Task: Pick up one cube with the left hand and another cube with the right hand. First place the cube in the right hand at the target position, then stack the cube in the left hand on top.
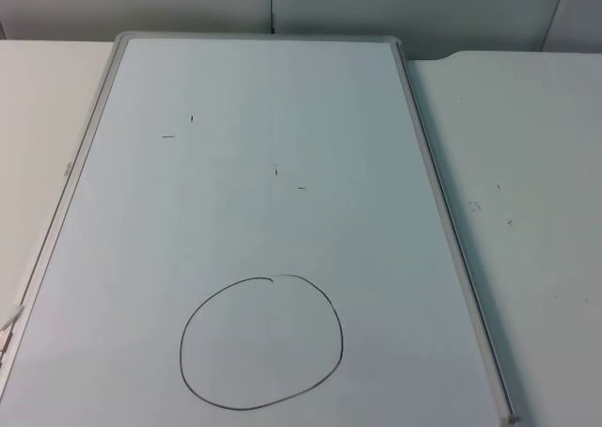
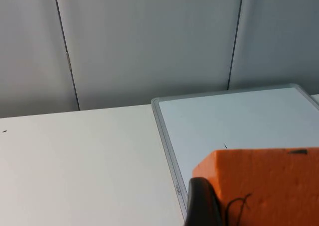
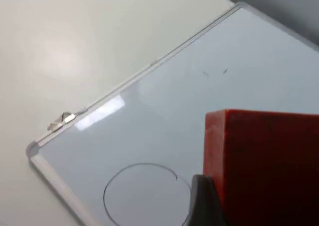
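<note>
In the left wrist view an orange cube [image 2: 264, 186] sits in my left gripper [image 2: 266, 208], which is shut on it; one black fingertip [image 2: 201, 206] presses its side. The cube hangs above the table near the whiteboard's corner [image 2: 155, 102]. My right gripper [image 3: 264, 206] is shut on a red cube [image 3: 264, 166], with a black fingertip [image 3: 203, 201] against its face. It is held up high, well clear of the whiteboard [image 3: 199, 101] and the hand-drawn black circle [image 3: 106, 198]. From the top, that circle [image 1: 182, 347] lies on the near part of the whiteboard [image 1: 273, 164].
The whiteboard has a grey frame [image 1: 442, 211] and a few small pen marks [image 1: 192, 118]. White table top [image 1: 536, 164] lies on both sides of it. The grey partition wall [image 2: 149, 42] closes the far end.
</note>
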